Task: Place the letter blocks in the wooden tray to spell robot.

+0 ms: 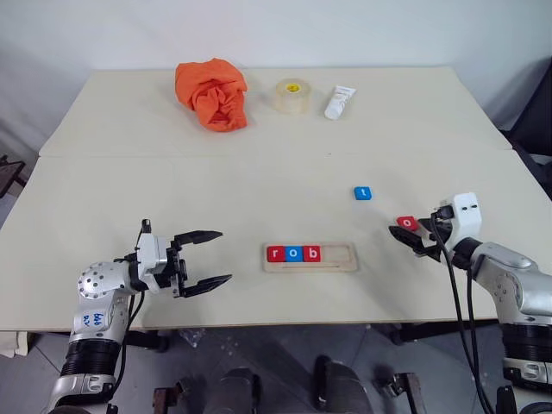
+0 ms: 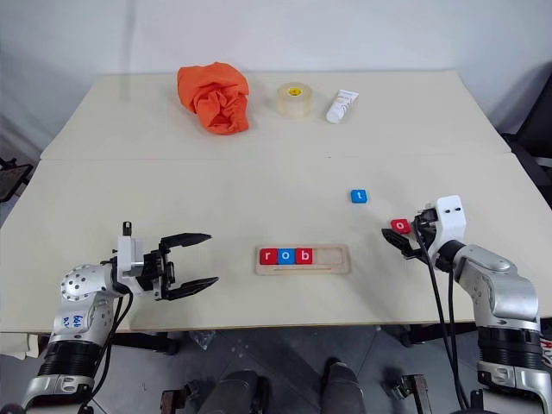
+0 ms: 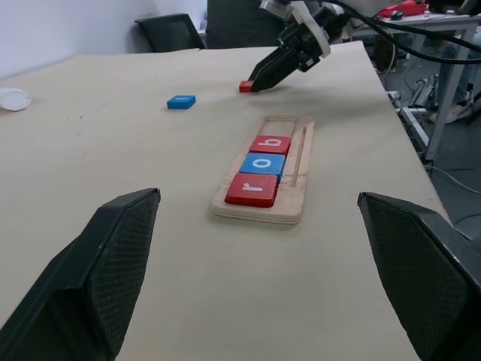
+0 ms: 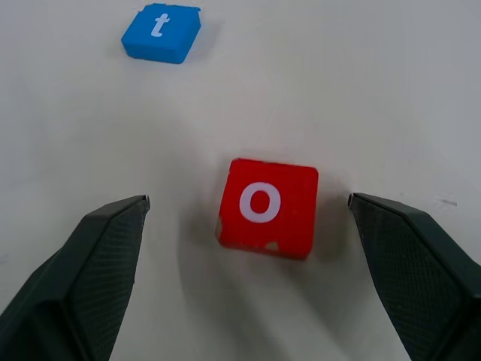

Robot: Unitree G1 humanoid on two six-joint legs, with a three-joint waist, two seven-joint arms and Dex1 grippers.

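Resting near the table's (image 1: 103,181) front edge, about midway along it, is the wooden tray (image 1: 310,258). Three letter blocks fill its left end in a touching row — red "r" (image 1: 275,254), blue "o" (image 1: 294,254), red "b" (image 1: 313,254) — and the right part of the groove is bare wood.

Left gripper (image 1: 210,257): off the tray's left end, near the front edge, fingers spread wide, nothing between them, pointing toward the tray.

Right gripper (image 4: 248,226): near the right edge, fingers wide apart on either side of the red "o" block (image 4: 267,206). That block lies flat on the table between the fingertips, touching neither one.

Blue "t" block (image 1: 363,193): flat on the table, just beyond the red "o" and a little toward the centre, clear of the tray.

Along the far edge — crumpled orange cloth (image 1: 213,92), then a tan tape roll (image 1: 292,96), then a white tube (image 1: 340,102) lying on its side.
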